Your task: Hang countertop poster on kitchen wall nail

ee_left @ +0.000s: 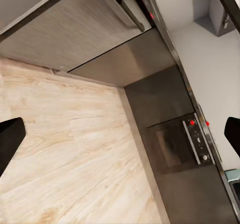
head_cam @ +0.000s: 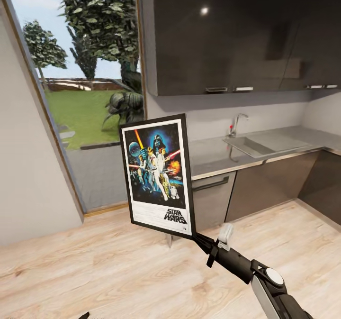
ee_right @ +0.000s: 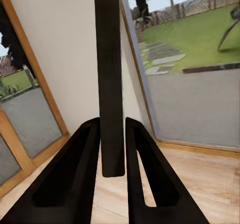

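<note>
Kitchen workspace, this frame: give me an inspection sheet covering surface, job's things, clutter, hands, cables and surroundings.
Surface: kitchen countertop, light grey with a metal front edge, carrying a sink and tap.
Job's things: poster off the countertop, held upright in the air over the wood floor, artwork facing the head camera; wall nails not seen.
Clutter: nothing seen.
Hands: right hand shut on the poster's edge, one finger on each side of the frame; left hand open, empty, above the floor beside an oven.
Cables: nothing seen.
Surroundings: dark upper cabinets, dark lower cabinets, large window onto a garden.
</note>
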Robot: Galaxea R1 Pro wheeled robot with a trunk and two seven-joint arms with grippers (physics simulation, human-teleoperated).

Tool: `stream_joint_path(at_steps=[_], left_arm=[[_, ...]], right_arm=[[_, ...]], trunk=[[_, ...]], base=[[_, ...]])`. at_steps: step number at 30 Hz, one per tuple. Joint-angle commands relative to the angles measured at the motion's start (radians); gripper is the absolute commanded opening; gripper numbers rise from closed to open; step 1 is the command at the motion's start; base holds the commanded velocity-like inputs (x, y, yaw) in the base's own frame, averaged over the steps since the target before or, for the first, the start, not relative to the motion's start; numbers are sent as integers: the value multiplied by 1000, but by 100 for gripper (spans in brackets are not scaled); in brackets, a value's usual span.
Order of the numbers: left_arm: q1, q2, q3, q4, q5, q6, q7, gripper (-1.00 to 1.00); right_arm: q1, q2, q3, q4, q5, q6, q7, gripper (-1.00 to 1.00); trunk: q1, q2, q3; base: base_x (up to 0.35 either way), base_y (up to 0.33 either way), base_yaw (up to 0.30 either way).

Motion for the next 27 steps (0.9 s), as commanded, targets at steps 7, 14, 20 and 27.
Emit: stream_joint_path(at_steps=[7, 14, 20, 27], left_arm=[[0, 0, -1, -1, 6, 12, -1, 100], [1, 0, -1, -1, 6, 12, -1, 100], [1, 0, -1, -1, 6, 12, -1, 100], [1, 0, -1, -1, 6, 13, -1, 100]], right_arm=[[-1, -1, 2, 1, -7, 0, 3, -100], [-1, -1, 2, 1, -7, -1, 3, -100], [-1, -1, 2, 1, -7, -1, 3, -100], [-1, -1, 2, 1, -7, -1, 3, -100]], trunk=[[1, -2, -2], [1, -2, -2], [1, -2, -2], [1, -2, -2]], base=[[0, 293, 23], [0, 294, 2], [0, 294, 0], [0, 295, 0]])
